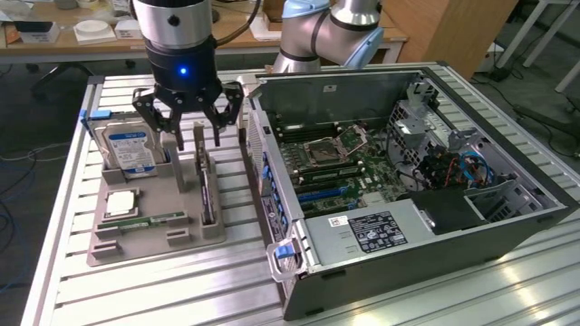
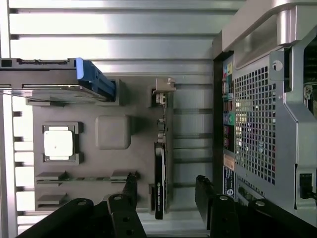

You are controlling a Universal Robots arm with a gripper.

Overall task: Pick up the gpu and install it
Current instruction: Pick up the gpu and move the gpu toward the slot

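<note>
pincer [image 1: 197, 140] released, jaws spread over gpu [image 2: 159, 166] | gpu upright on edge in grey tray [image 2: 99, 161], along tray edge nearest open computer case [image 1: 507, 238] | slatted metal counter [image 1: 181, 285] | wooden desk [image 1: 91, 46] behind

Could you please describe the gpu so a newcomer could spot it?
Beside the open computer case lies a grey parts tray. The gpu stands on edge in the slot nearest the case, under the gripper, fingers open. Unlike the upright blue-labelled hard drive and flat square CPU, it is a thin card with a black cooler and silver bracket.
</note>
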